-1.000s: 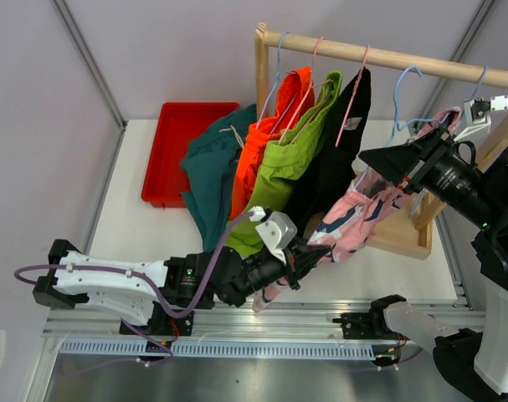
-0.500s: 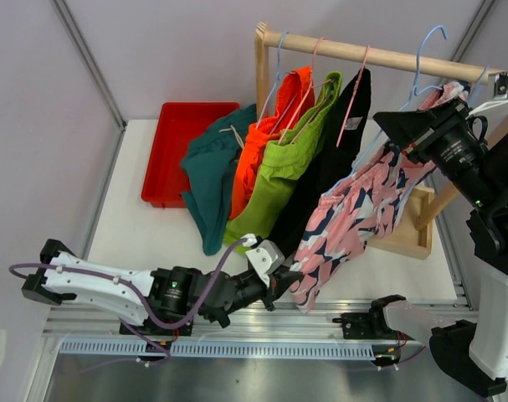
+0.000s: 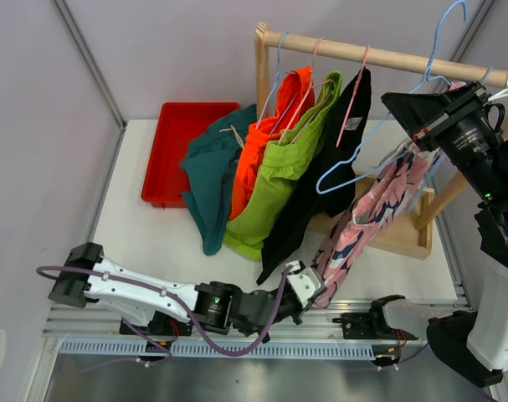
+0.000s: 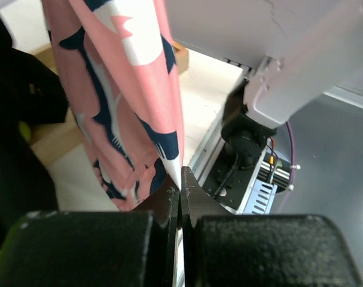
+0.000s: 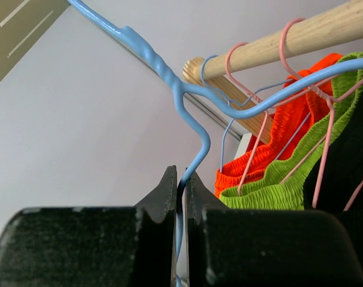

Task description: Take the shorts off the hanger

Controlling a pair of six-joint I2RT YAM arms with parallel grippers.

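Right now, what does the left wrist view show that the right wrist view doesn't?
Only the left wrist view: the left hand shut on the lower edge of the pink shorts, with the right arm's base behind. Only the right wrist view: the right hand shut on the blue hanger, plus the rod and orange shorts. Both show the black shorts at an edge.

Blue hanger higher, pink shorts tauter, hem lower
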